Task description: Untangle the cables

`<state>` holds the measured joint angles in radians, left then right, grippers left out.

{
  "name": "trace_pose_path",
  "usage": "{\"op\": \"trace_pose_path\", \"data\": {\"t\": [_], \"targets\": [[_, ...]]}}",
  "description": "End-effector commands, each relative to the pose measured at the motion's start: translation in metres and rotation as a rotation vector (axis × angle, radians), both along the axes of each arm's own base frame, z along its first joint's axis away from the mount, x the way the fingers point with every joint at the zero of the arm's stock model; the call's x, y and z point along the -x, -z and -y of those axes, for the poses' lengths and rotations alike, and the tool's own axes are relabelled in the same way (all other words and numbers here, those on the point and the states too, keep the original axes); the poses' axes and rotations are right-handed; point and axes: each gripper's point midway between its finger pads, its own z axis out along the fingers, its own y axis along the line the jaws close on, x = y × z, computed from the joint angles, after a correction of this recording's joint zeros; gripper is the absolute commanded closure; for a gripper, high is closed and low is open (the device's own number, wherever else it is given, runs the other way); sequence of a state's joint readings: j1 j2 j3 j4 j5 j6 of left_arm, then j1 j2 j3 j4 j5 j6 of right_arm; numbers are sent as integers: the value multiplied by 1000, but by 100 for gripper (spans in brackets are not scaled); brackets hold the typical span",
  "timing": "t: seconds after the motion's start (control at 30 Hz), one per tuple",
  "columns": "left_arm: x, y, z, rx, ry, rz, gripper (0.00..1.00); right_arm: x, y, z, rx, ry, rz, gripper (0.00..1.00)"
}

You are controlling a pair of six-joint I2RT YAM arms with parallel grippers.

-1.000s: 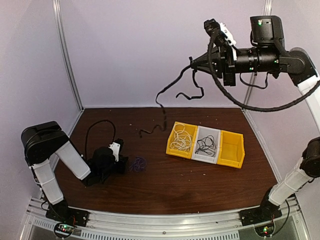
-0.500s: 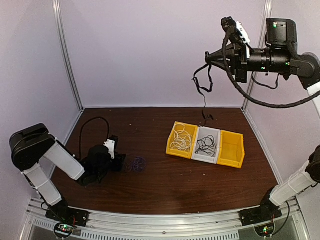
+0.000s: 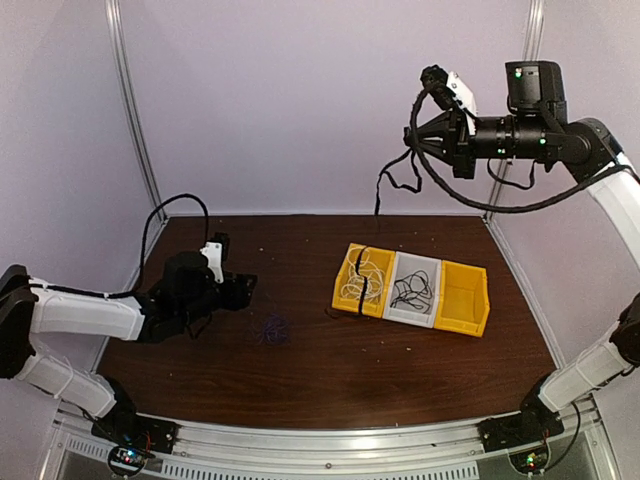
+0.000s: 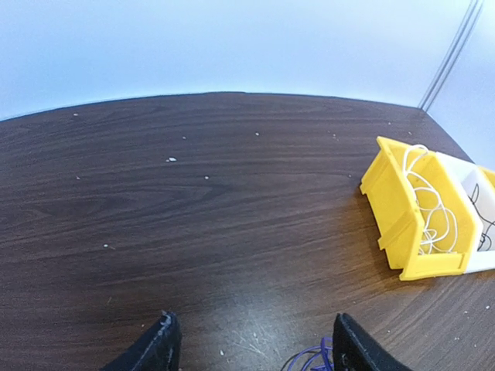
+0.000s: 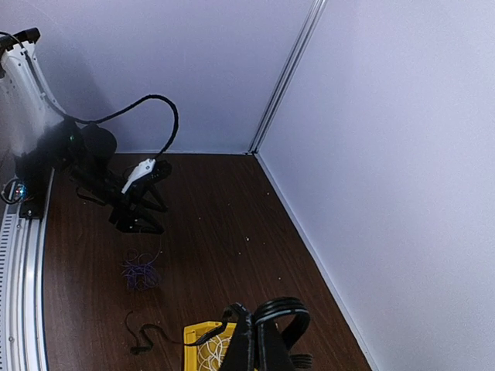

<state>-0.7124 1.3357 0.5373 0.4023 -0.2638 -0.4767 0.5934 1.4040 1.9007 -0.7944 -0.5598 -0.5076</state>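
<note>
My right gripper point(image 3: 410, 136) is high above the back of the table, shut on a black cable point(image 3: 398, 176). The cable loops below the gripper, and its tail drapes over the left yellow bin point(image 3: 345, 296) onto the table. In the right wrist view the shut fingers point(image 5: 257, 344) pinch the black cable point(image 5: 280, 309), whose end point(image 5: 139, 340) lies on the wood. My left gripper point(image 3: 243, 290) is low at the left, open and holding nothing. A small purple cable clump point(image 3: 272, 328) lies just right of it, and shows beside the right finger point(image 4: 313, 359).
A row of three bins stands right of centre. The left yellow one holds a white cable point(image 3: 367, 278). The grey one point(image 3: 414, 315) holds a black cable point(image 3: 410, 290). The right yellow bin is point(image 3: 465, 300). The table is dark wood point(image 4: 232, 193) with walls behind.
The right arm has swung the hanging black cable so its tail now lies over the left yellow bin. The left arm has stretched forward and its gripper has opened, close to the purple clump.
</note>
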Motion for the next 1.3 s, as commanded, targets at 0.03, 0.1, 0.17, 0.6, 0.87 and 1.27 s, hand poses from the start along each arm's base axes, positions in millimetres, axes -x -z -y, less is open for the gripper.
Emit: {"op": "trace_pose_path", "data": {"t": [0.03,0.1,0.17,0.6,0.87,1.27], "targets": [[8,-5,-29,10,-106,-2,30,-16,-1,11,-29,69,27,100],[14,-6,-30,23,-88,7,30,-26,3,18,-27,113,33,100],[18,-4,-29,30,-65,4,30,-35,7,25,-30,153,36,100],[28,28,-5,25,68,-105,18,-76,22,52,-47,299,34,100],[31,28,-11,27,46,-99,16,-90,46,56,-21,334,17,100],[27,30,-19,15,-3,-92,2,-81,11,67,-56,359,70,100]]}}
